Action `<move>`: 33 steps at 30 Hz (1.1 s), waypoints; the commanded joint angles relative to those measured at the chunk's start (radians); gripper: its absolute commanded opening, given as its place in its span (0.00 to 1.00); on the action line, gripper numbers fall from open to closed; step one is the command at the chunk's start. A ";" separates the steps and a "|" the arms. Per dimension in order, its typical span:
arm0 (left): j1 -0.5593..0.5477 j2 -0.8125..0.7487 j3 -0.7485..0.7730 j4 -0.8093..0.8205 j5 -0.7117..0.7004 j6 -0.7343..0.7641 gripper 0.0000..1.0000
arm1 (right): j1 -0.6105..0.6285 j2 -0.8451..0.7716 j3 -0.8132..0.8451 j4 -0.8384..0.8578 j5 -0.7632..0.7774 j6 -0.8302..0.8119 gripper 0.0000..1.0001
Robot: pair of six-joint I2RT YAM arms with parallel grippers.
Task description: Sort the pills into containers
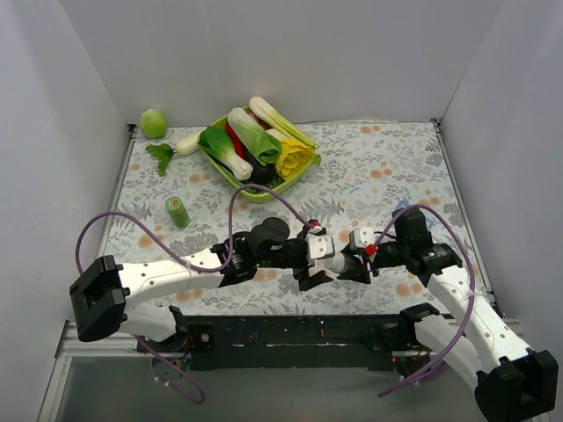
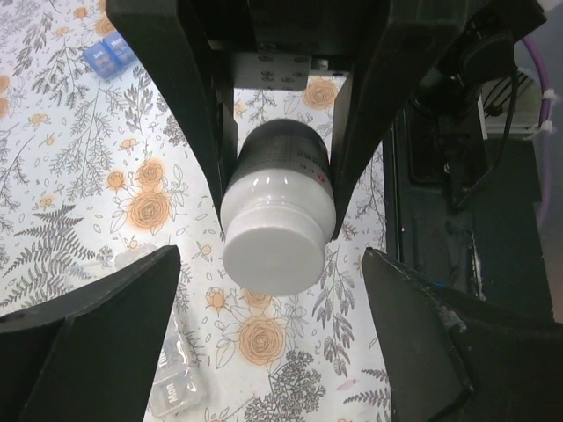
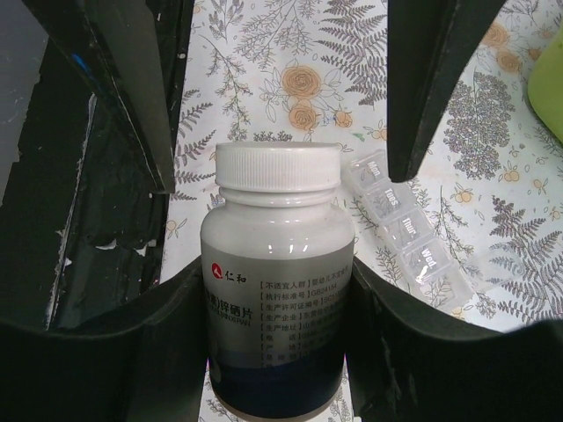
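1. Centrally, near the 6 o'clock edge of the flowered counter [image 1: 396, 167] as seen from above: a white bottle [image 1: 338, 261] held sideways between the two arm tips.
2. Clamped on the bottle's dark lower body with the right end effector [image 3: 277, 277], fingers pressed to both sides, printed label turned to that wrist camera.
3. Spread wide at the left end effector [image 2: 270, 252], fingers standing off at 3 and 9 o'clock of the cap [image 3: 278, 165], touching neither cap nor body.
4. Cap on, aimed straight at the left wrist camera and away from the right one.
5. Flat on the counter: the clear organiser [image 3: 403, 224], at 3 o'clock of the bottle in the right wrist view, running on toward 4 o'clock, weekday letters on its lids, gripped by neither end effector.
6. Found again in the left wrist view at 7 o'clock of the bottle, partly behind a finger; not made out from above.
7. Also on the counter, at 11 o'clock in the left wrist view and well apart from the bottle: a small blue strip [image 2: 110, 54] of compartments.
8. Farther back from above, at 12 o'clock: a green tray [image 1: 255, 195] heaped with vegetables.
9. Beside the tray at 9 o'clock, a white root [image 1: 186, 143] with leaves; in the 11 o'clock corner, a green ball [image 1: 153, 123].
10. Upright at 9 o'clock of the counter's middle: a green vial [image 1: 178, 211].
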 commanded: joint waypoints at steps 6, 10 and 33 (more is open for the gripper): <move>-0.002 0.036 0.095 -0.022 0.021 -0.057 0.46 | -0.008 -0.002 0.002 0.009 -0.029 -0.007 0.01; 0.006 0.080 0.158 -0.099 0.016 -0.148 0.05 | -0.008 -0.004 0.001 0.010 -0.018 -0.004 0.01; 0.170 0.079 0.255 -0.340 0.030 -1.684 0.00 | -0.020 -0.012 -0.014 0.082 0.082 0.079 0.01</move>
